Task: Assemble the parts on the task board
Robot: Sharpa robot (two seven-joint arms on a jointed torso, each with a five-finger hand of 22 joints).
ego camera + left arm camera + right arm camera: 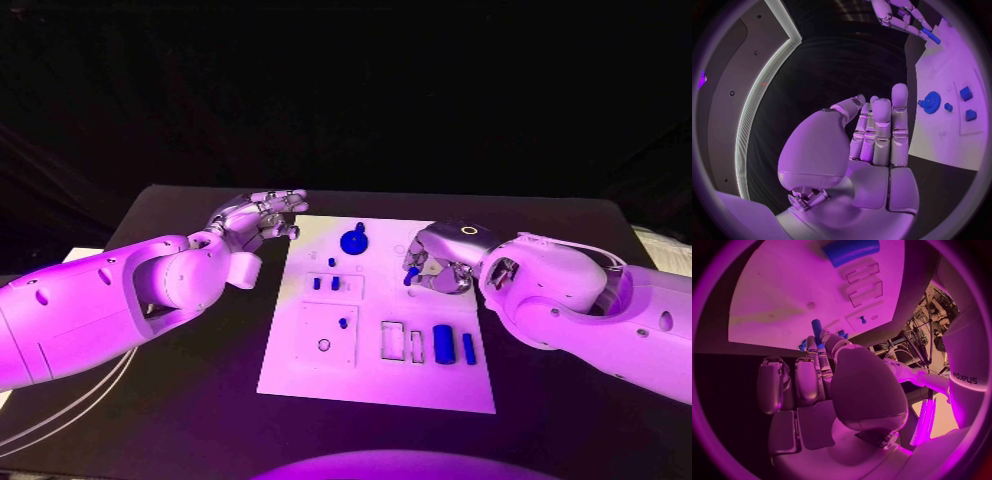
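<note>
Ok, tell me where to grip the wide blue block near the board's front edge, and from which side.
Grip the wide blue block across its two long sides, coming straight down from above. It lies flat on the task board, with a slimmer blue piece close beside it, so keep the fingers narrow on that side.

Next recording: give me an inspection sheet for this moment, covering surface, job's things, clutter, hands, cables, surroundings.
Surface: black table, dark all round the board.
Job's things: white task board in mid-table; blue gear at its far end; small blue parts mid-board; two blue blocks beside empty slots at the near end.
Clutter: nothing seen.
Hands: left hand beside the board's far left corner, fingers straight, holding nothing; right hand over the board's right edge, pinching a blue peg.
Cables: pale cables under the left arm.
Surroundings: black backdrop.
</note>
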